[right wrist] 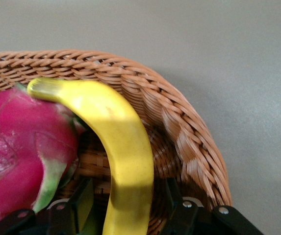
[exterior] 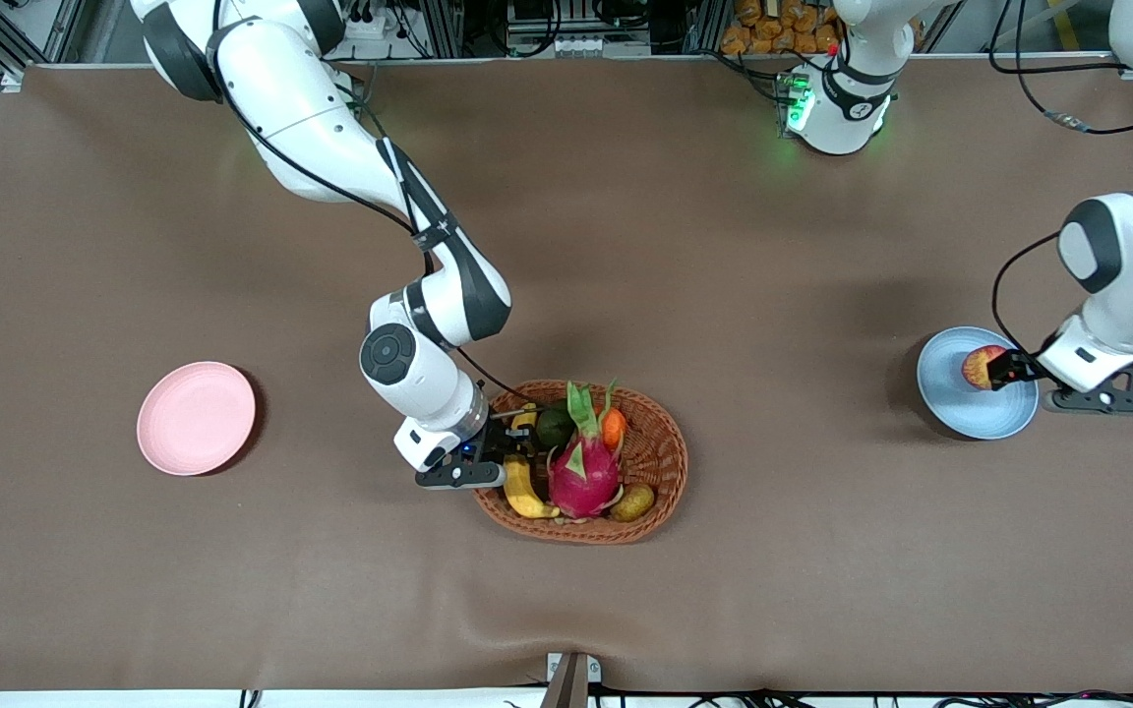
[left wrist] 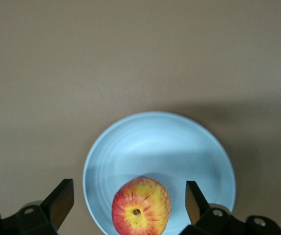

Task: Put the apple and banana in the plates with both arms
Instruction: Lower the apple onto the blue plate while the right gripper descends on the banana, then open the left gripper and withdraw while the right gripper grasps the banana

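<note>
The apple (exterior: 978, 366) lies on the light blue plate (exterior: 970, 408) toward the left arm's end of the table. My left gripper (exterior: 1004, 371) is over that plate, open, with its fingers wide on either side of the apple (left wrist: 141, 207) and not touching it; the plate (left wrist: 155, 142) shows under it. The banana (exterior: 519, 487) lies in the wicker basket (exterior: 660, 462). My right gripper (exterior: 512, 447) is down in the basket, open, with its fingers on either side of the banana (right wrist: 123, 147) and a gap at each side. The pink plate (exterior: 196, 418) stands bare toward the right arm's end.
The basket rim (right wrist: 179, 122) runs close beside my right gripper (right wrist: 128, 196). In the basket a pink dragon fruit (exterior: 583, 477) lies against the banana, with a dark green fruit (exterior: 555, 428), an orange carrot-like piece (exterior: 613, 428) and a brownish fruit (exterior: 632, 502).
</note>
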`<move>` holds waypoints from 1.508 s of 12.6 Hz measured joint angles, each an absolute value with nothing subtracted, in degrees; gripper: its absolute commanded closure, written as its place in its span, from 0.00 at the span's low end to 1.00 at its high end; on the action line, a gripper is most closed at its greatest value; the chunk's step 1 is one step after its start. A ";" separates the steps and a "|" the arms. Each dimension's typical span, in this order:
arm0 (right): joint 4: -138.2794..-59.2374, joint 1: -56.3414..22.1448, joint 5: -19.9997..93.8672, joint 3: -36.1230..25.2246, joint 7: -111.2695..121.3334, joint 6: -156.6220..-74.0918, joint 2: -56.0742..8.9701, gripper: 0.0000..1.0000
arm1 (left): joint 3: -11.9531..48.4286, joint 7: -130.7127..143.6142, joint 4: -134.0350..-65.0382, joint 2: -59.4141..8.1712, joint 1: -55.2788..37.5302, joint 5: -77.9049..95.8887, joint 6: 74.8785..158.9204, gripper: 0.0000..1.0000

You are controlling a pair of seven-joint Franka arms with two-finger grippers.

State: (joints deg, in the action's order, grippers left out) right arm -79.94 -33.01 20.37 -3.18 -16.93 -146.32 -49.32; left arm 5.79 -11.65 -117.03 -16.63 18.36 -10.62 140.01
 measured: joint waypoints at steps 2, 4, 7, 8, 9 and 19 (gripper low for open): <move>-79.94 -33.26 20.37 -3.16 -16.94 -147.86 -49.98 0.32 | 7.62 -11.64 -111.58 -16.53 18.26 -10.62 133.44 0.00; -79.94 -33.52 20.33 -3.16 -16.95 -148.27 -50.30 0.32 | 8.96 -11.63 -107.58 -16.54 18.21 -10.62 128.99 0.00; -79.95 -33.64 20.31 -3.17 -16.94 -148.55 -50.35 0.59 | 10.13 -11.62 -103.45 -16.55 18.23 -10.62 124.32 0.00; -79.96 -33.71 20.30 -3.17 -16.93 -148.66 -50.43 0.71 | 10.63 -11.60 -101.81 -16.55 18.22 -10.62 122.22 0.00; -79.98 -33.78 20.30 -3.18 -16.93 -148.70 -50.54 0.81 | 11.17 -11.49 -100.21 -16.54 18.07 -10.61 120.15 0.00; -78.55 -33.68 20.29 -4.68 -16.92 -148.34 -48.91 0.82 | 4.07 -6.64 -91.38 -11.04 4.19 -7.12 100.54 0.00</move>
